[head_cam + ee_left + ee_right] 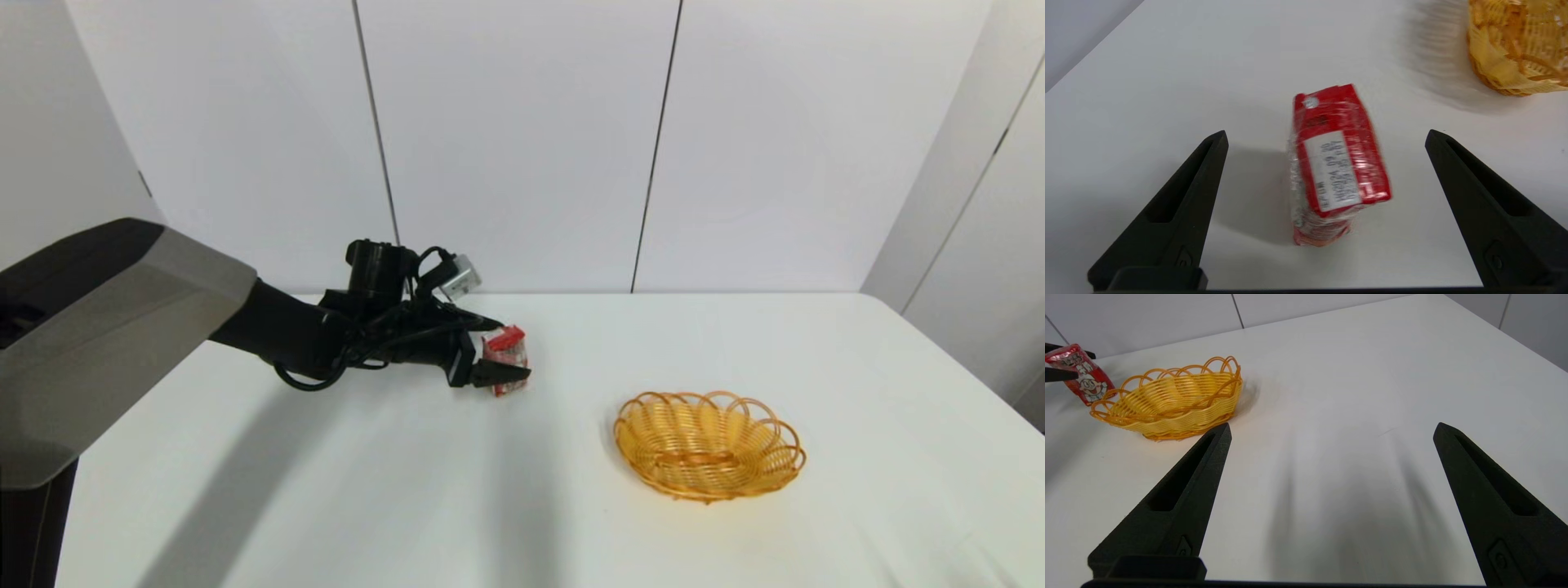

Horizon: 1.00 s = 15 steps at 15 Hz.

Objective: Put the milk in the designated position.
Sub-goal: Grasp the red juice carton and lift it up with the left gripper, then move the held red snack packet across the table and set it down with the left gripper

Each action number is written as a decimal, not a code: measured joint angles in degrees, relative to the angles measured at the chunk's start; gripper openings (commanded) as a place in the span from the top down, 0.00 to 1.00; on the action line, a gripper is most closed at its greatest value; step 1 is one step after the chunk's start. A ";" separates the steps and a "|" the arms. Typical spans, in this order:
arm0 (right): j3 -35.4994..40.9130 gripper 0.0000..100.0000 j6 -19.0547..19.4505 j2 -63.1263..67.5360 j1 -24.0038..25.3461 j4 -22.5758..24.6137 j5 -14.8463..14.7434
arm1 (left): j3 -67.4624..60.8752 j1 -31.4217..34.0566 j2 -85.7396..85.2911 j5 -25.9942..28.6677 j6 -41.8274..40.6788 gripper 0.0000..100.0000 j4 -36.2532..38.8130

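Observation:
The milk (506,358) is a small red-and-white carton with a red top, standing on the white table left of centre. From above it shows as the milk (1337,163), between the two fingers of my left gripper (1327,136), which is open and straddles it without touching. In the head view the left gripper (502,349) reaches in from the left at carton height. The right wrist view shows the milk (1084,379) beside the basket, cartoon face outward. My right gripper (1331,430) is open over bare table, holding nothing.
An orange-yellow woven oval basket (709,445) stands right of the carton, also seen as the basket (1171,398) and the basket (1519,45). The white table (522,506) runs to a white panelled wall at the back.

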State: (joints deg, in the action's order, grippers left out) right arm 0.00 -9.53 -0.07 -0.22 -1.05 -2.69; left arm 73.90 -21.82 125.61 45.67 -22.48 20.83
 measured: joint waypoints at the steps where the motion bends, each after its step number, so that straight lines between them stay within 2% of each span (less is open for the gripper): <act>1: 0.00 0.00 0.00 0.00 0.01 0.00 -0.02 | 0.13 0.00 0.30 -0.80 0.10 1.00 0.02; 11: 0.00 0.00 0.00 0.00 0.00 0.00 0.00 | -0.17 1.38 -1.38 -1.84 0.43 1.00 -2.26; 15: 0.00 0.00 0.02 0.00 0.01 0.00 0.00 | -0.39 2.08 -7.01 -8.70 2.80 1.00 -4.61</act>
State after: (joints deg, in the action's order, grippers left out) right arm 0.00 -9.51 -0.07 -0.21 -1.05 -2.69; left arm 73.51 -19.74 118.60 36.96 -19.68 16.23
